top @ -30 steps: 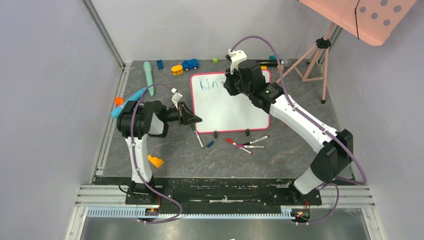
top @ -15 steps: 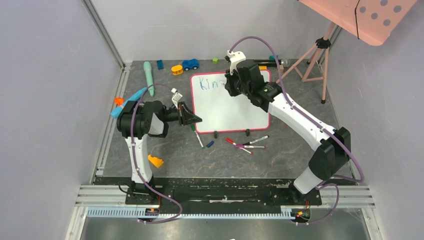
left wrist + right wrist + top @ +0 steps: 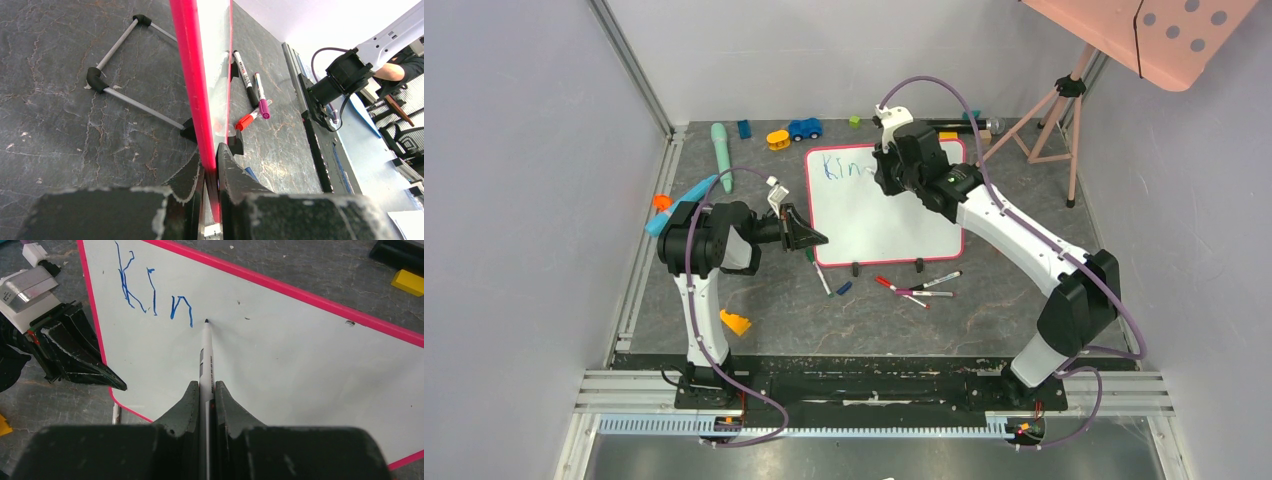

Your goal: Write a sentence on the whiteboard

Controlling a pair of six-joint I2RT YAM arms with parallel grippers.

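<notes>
The whiteboard [image 3: 879, 225] with its pink frame [image 3: 187, 60] stands tilted on the dark floor. Blue letters reading "Kin" [image 3: 150, 297], the start of the sentence [image 3: 837, 167], sit at its top left. My right gripper [image 3: 205, 385] is shut on a white marker [image 3: 205, 352], whose dark tip meets the board just right of the "n". In the top view that gripper [image 3: 889, 178] hangs over the board's upper middle. My left gripper [image 3: 210, 157] is shut on the board's frame, at its lower left edge [image 3: 811, 238].
Loose markers [image 3: 921, 288] lie in front of the board, another [image 3: 822, 277] lies by its left corner. Small toys [image 3: 804, 128] and a teal tube [image 3: 721, 152] line the back. An orange wedge [image 3: 735, 322] lies front left. A tripod [image 3: 1054, 110] with a salmon dotted panel [image 3: 1169, 35] stands back right.
My right gripper has dipped a little with the marker. The left arm and the board have not moved.
</notes>
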